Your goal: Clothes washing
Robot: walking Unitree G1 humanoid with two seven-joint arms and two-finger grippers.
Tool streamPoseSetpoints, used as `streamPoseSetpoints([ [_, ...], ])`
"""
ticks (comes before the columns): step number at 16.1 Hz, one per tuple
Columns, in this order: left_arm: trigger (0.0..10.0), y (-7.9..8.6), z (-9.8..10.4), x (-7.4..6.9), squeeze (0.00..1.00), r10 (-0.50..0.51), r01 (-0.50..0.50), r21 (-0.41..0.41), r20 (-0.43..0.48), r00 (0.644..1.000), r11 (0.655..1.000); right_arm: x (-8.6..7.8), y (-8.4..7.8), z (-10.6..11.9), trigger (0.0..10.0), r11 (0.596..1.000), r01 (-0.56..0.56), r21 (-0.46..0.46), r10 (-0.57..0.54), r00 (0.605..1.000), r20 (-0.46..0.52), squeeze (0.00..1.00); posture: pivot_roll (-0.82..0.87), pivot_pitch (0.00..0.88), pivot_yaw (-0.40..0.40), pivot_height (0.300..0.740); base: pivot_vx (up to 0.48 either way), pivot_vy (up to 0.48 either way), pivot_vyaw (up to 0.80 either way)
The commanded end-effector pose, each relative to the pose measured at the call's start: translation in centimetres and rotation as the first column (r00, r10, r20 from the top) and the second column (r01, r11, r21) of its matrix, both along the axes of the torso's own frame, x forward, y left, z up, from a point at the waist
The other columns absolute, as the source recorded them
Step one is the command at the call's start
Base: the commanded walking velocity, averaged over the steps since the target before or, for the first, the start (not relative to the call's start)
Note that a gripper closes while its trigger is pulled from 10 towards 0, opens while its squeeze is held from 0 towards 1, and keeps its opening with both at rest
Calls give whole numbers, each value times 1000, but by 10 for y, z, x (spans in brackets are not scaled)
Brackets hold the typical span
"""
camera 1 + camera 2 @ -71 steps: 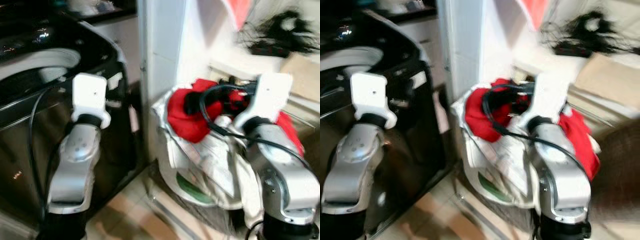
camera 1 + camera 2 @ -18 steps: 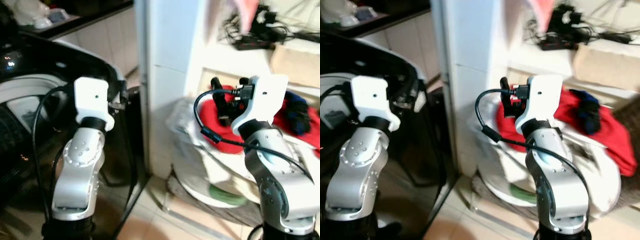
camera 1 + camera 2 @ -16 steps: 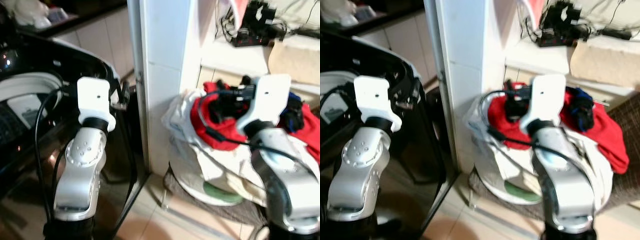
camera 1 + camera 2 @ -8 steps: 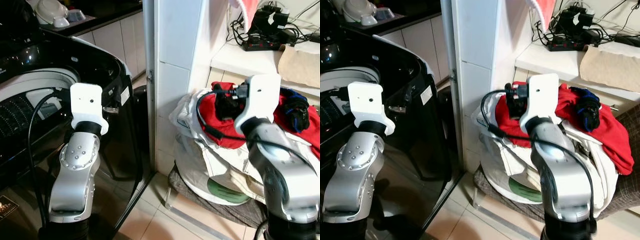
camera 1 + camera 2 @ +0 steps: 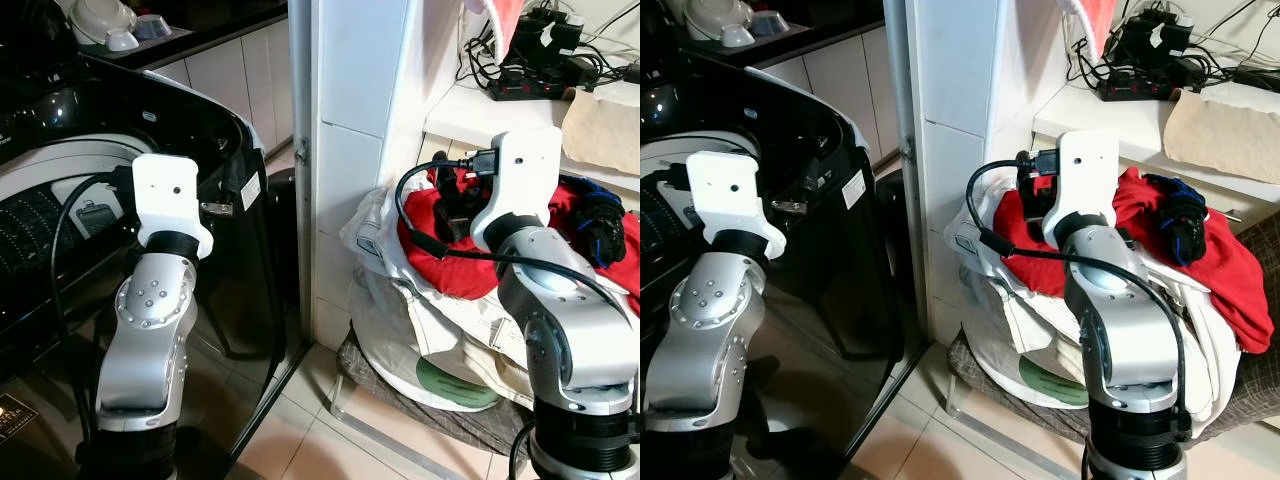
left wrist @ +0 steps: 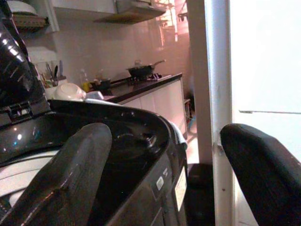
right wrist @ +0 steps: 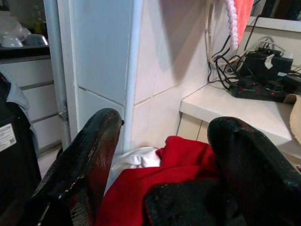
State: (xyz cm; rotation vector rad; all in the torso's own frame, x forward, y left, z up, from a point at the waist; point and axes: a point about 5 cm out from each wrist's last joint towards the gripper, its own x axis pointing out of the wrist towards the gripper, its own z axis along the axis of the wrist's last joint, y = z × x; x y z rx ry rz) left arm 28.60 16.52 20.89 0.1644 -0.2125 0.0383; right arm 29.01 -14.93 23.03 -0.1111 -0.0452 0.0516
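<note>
Laundry, a red garment [image 5: 1200, 262] topping the white basket [image 5: 985, 300] beside the open black washer [image 5: 60, 190], now sits sharp as our view steadies; our right gripper [image 7: 162, 160], fingers spread and empty, hovers just above it, left gripper [image 6: 164, 179] likewise parted, so nothing is grasped yet.

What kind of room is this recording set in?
Likely a laundry corner beside a home kitchen: a black top-loading washing machine, a basket of laundry heaped with red clothes, and a kitchen counter with a pan behind.
</note>
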Motion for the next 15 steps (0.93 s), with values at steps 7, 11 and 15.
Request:
streamPoseSetpoints([
  [7,10000,2,5,-2,0,-8,9,-14,30,1000,1000,-5,3,-1,10000,999,-39,32,38,999,9,0,-64,0,17,740,221,0,-371],
  [11,10000,8,2,-10,0,16,-16,-13,18,1000,1000,-10,10,-4,10000,995,-92,40,91,996,7,0,-52,0,9,740,332,0,0],
  [15,10000,12,3,-13,0,30,-30,-4,16,999,1000,-14,11,-5,10000,994,-102,48,102,995,3,0,-43,0,6,740,331,0,0],
])
